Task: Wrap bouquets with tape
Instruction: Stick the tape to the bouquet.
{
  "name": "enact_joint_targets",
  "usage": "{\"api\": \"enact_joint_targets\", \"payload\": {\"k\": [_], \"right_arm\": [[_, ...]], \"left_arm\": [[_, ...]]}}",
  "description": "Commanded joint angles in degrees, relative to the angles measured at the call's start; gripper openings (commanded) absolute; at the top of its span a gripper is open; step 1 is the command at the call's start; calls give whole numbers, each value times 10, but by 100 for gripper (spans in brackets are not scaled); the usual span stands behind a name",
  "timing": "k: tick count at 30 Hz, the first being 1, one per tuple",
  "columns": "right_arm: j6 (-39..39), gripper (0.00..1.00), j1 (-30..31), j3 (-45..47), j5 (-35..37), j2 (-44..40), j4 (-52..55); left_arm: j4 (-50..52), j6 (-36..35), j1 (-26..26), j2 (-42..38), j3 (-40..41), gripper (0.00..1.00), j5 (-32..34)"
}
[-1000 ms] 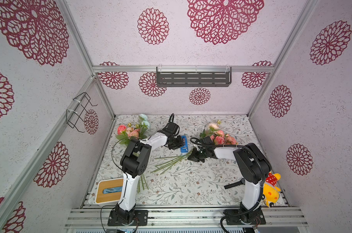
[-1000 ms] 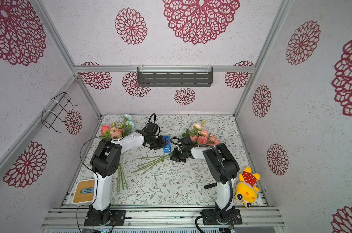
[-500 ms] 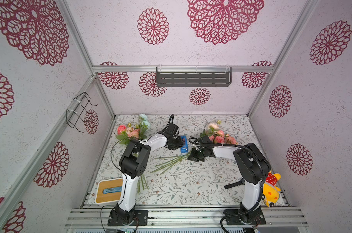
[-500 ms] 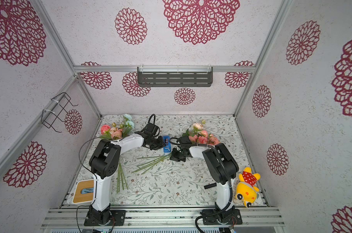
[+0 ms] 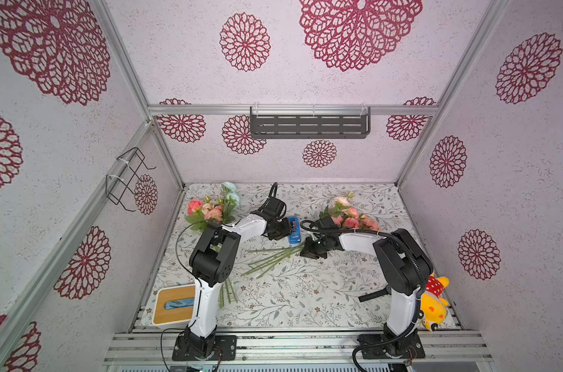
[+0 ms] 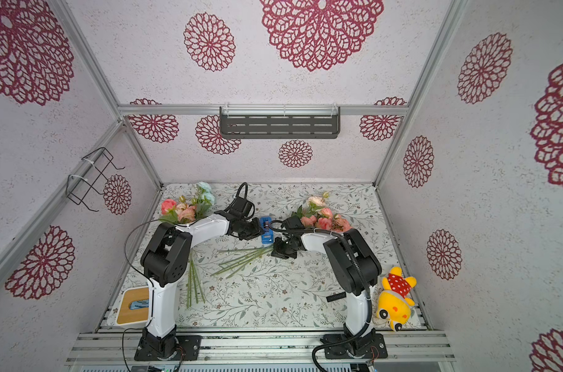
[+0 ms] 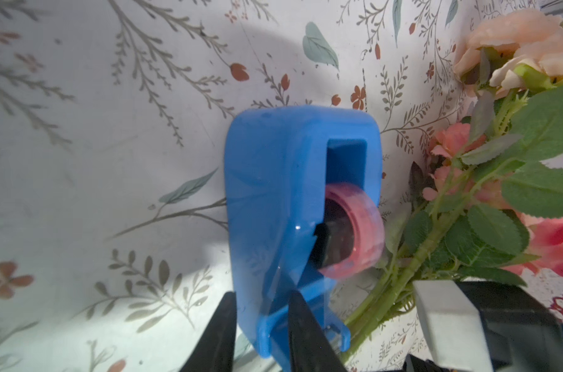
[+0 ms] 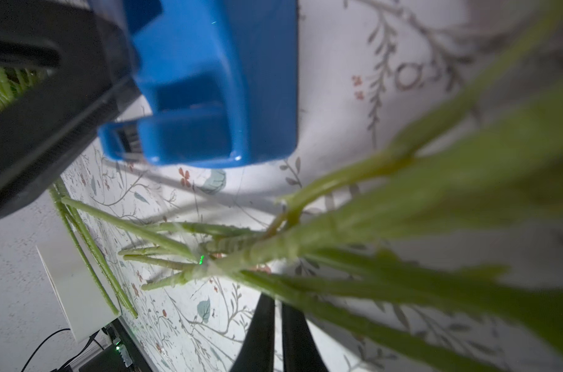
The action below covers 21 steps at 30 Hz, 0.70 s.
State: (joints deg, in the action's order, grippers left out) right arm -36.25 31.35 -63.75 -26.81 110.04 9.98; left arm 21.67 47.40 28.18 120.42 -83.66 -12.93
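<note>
At the left rear of the mat point(image 5: 305, 299), one bouquet point(image 5: 214, 209) lies clear of both grippers. At centre my left gripper point(image 7: 261, 301) is part open at one end of the tape point(image 7: 273, 193), its long axis running front to back. Just right, the second bouquet's stems point(image 8: 273, 251) cross my nearer right gripper point(image 8: 275, 309); whether its nearly closed jaws pinch anything I cannot tell.
</note>
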Motion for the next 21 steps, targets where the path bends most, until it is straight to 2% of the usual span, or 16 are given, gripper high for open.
{"api": "enact_joint_targets", "payload": {"k": [1, 6, 10, 12, 14, 15, 17, 18, 21], "right_arm": [[14, 15, 6, 11, 29, -8, 68], [22, 17, 7, 13, 28, -22, 75], [72, 29, 9, 13, 36, -61, 88], [107, 38, 9, 9, 48, -91, 89], [146, 51, 9, 2, 74, -127, 88], [161, 68, 10, 1, 92, -143, 85], [198, 93, 10, 0, 138, -178, 76], [213, 99, 10, -1, 158, -191, 72], [289, 99, 10, -1, 197, -229, 39]], "left_arm": [[0, 3, -9, -26, 13, 30, 26], [-3, 4, -15, -42, 25, 30, 24], [-29, -8, -20, -72, 49, 31, 12], [-60, -12, -25, -105, 69, 34, -9], [-81, -32, -31, -121, 79, 38, -41], [-81, -48, -33, -125, 78, 40, -59], [-67, -83, -34, -133, 70, 43, -75], [-55, -100, -35, -138, 65, 46, -75], [-43, -158, -40, -152, 70, 58, -98]]}}
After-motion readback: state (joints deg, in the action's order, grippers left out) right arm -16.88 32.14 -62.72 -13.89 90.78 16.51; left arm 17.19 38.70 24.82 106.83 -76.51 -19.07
